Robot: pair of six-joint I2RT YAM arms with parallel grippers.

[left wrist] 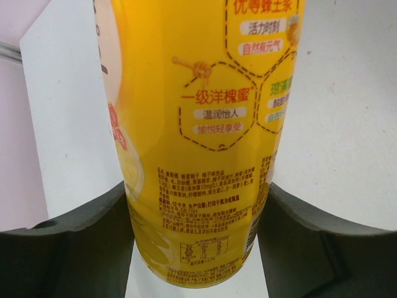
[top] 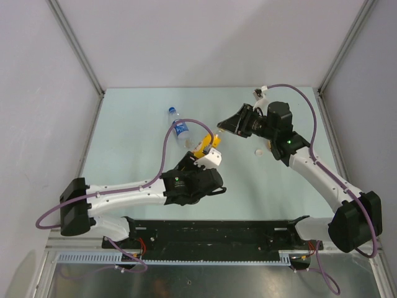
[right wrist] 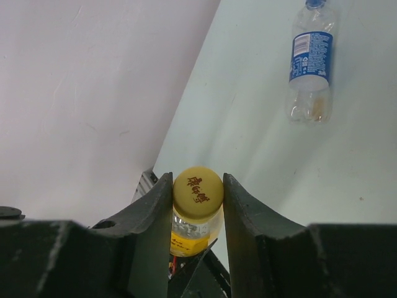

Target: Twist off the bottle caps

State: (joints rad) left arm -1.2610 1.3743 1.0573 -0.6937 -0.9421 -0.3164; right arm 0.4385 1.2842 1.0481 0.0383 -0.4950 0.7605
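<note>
A: What is lying farthest left?

B: A clear plastic bottle with a blue label [top: 180, 130] is lying on the pale green surface [top: 130, 143], its blue cap [top: 172, 112] pointing toward eleven o'clock.

A: And the fingers?

B: The left fingers [left wrist: 80, 248] are clamping the yellow plastic bottle [left wrist: 198, 155]. The right fingers [right wrist: 149, 217] are pinching its round yellow cap [right wrist: 198, 192]. A small pale round cap [top: 258, 151] is sitting at their four o'clock.
</note>
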